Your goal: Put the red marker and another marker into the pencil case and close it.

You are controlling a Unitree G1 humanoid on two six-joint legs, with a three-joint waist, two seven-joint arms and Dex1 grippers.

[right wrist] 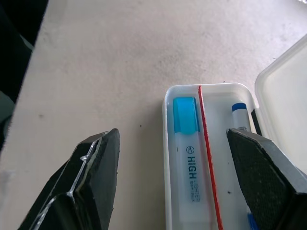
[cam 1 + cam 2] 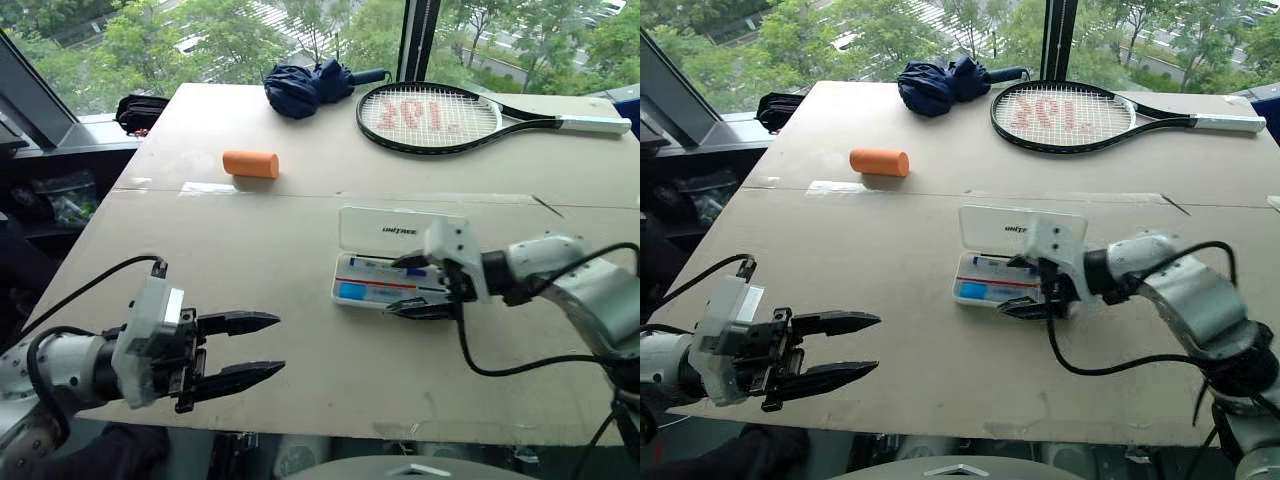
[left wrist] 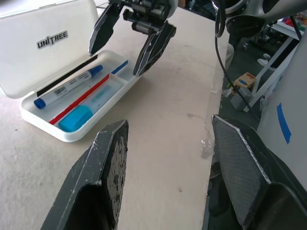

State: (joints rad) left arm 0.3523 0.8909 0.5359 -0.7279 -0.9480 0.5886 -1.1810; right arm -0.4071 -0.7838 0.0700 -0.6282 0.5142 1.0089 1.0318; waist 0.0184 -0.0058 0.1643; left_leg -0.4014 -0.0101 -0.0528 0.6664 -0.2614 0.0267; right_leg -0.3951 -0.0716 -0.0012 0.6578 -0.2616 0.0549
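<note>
Left eye view: you have the pencil case (image 2: pixel 385 262) lying open on the table (image 2: pixel 250 330), slightly right of centre, its translucent-white lid (image 2: pixel 400 229) standing up behind the tray. The right gripper (image 2: pixel 415 287) hovers at the case's right end with fingers parted and nothing between them. The left gripper (image 2: pixel 240 350) hangs over the near left part of the table, well apart from the case, also spread and empty. On the far half of the table you can count one orange cylinder (image 2: pixel 250 164), one folded dark-blue umbrella (image 2: pixel 310 85) and one tennis racket (image 2: pixel 470 117).

Left wrist view: you see what the head camera cannot resolve. The lid carries dark "UNITREE" print (image 3: pixel 52 40). The tray holds one blue-capped marker (image 3: pixel 67 87), a thin red line (image 3: pixel 79 99) along the tray and one highlighter with a light-blue cap (image 3: pixel 76 118).

Right wrist view: you can read "HIGH" on the highlighter's pale barrel. The gripper's two fingers stand wide apart above the case's end, holding nothing.
</note>
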